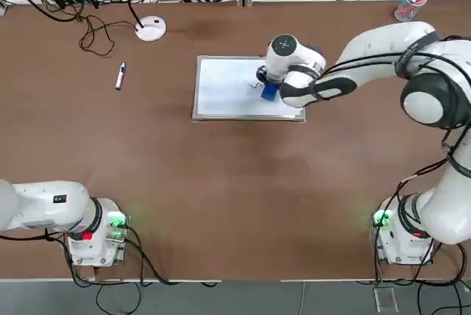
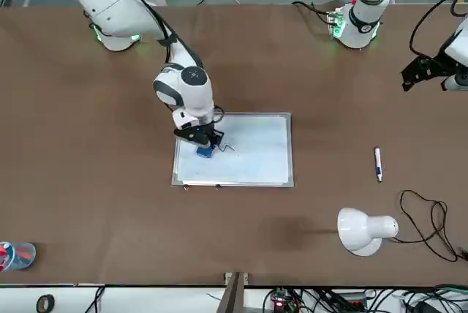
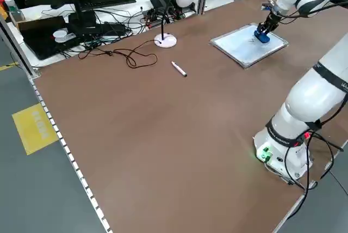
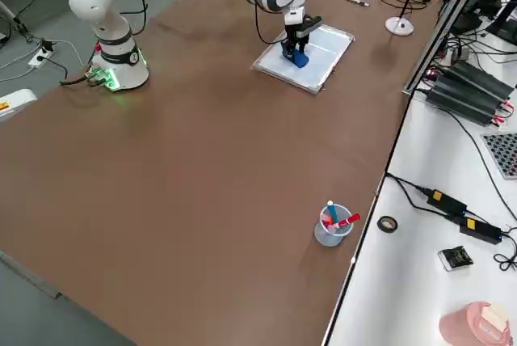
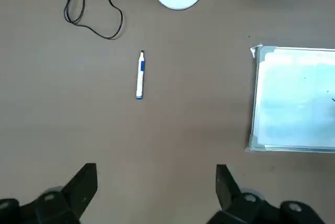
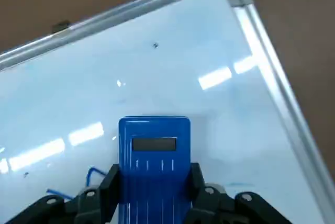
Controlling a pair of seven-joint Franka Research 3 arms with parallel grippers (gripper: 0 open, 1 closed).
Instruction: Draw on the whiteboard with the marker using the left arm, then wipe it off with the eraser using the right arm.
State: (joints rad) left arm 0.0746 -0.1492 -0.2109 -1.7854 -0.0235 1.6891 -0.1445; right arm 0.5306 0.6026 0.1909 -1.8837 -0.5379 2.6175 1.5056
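Top view: right gripper [image 1: 269,88] is over the whiteboard [image 1: 221,87], clenched on the eraser [image 1: 269,92], w/ the blue block down at the board surface near its right-hand part. Whether it's actually pressing on the board can't be told for sure, but it looks in contact. Right wrist view confirms the grasp: both fingers [image 6: 107,187] clamp the eraser's sides, and a bit of blue ink [image 6: 94,173] shows on the board just beside it. Front view also shows a small dark scribble next to the eraser.

Marker [image 1: 120,76] lies on the table, well apart from the board, toward the lamp base [image 1: 151,29] and its cord. Left gripper [image 5: 152,192] is released, holding nothing, parked back near its own base, looking down at the marker and the board's edge.

Progress, as a judgement: drawing part looks done (marks on board, marker set down, left arm idle). Wiping is under way or just starting; most of the board looks clean, but some ink is left by the eraser. Left to do: rub out that remaining bit, then prob. put the eraser down.
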